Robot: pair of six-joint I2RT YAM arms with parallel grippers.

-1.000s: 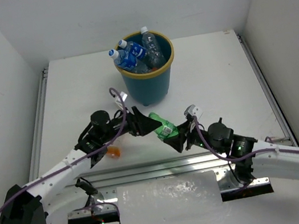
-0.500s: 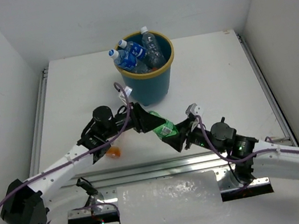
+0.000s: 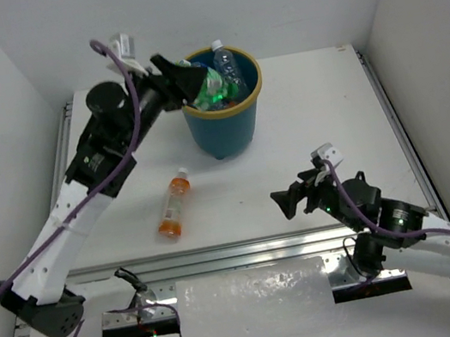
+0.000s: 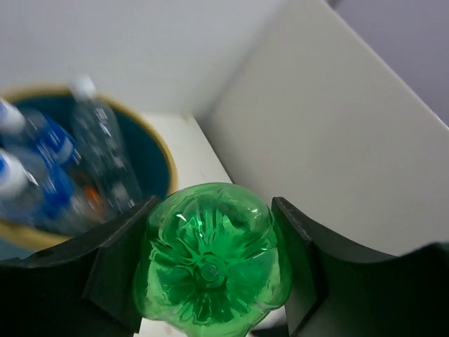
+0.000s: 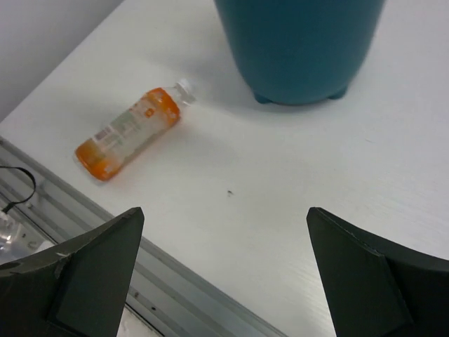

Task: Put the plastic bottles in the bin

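Note:
My left gripper (image 3: 192, 82) is shut on a green plastic bottle (image 3: 209, 90) and holds it at the near-left rim of the teal bin (image 3: 227, 129). In the left wrist view the green bottle's base (image 4: 210, 260) fills the space between the two fingers, with the bin's yellow rim (image 4: 167, 163) beyond. Blue-labelled bottles (image 4: 42, 151) and a clear one (image 4: 105, 151) lie inside the bin. An orange bottle (image 3: 173, 205) lies on the table to the bin's front left, also in the right wrist view (image 5: 130, 130). My right gripper (image 3: 288, 203) stands open over the table, empty.
The white walls enclose the table on three sides. A metal rail (image 3: 248, 250) runs along the table's near edge. The bin (image 5: 302, 49) stands ahead of the right gripper (image 5: 224, 210).
The left arm has lifted the green bottle from mid-table up to the bin's rim. The right gripper let go of it, opened wide and drew back to the right.

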